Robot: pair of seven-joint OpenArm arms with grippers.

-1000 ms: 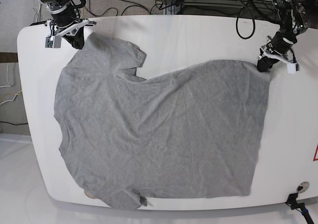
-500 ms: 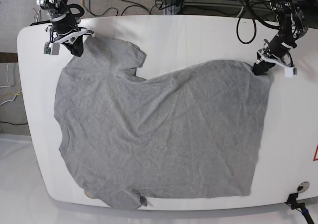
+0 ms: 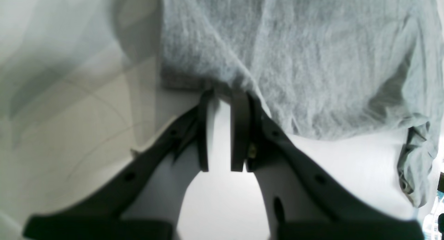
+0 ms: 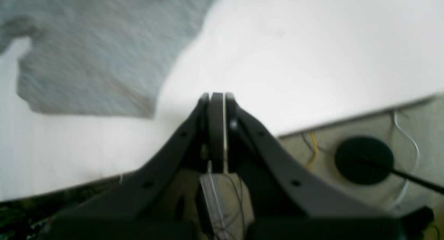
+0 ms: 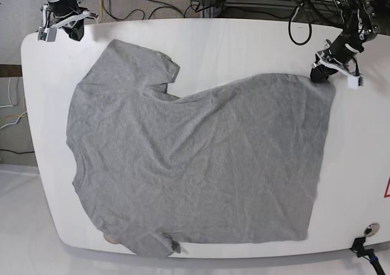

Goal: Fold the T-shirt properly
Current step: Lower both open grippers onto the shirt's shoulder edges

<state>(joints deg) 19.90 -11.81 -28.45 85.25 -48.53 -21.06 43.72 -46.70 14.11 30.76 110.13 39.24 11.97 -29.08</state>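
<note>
We had the wrinkled heather-grey cotton T-shirt (image 5: 195, 159) spread flat across the white worktop (image 5: 244, 43). Our left gripper (image 3: 222, 94) stood narrowly parted at its hem corner, apparently to pinch it; our right gripper (image 4: 216, 97) was closed, empty.

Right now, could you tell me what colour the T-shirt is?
Plain heather grey; the T-shirt shows best in the base view.

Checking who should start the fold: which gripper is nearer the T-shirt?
Left. The left gripper sits at the T-shirt's hem corner, its tips at the edge. The right gripper is shut and off the cloth, by the table's far corner beyond the sleeve.
</note>
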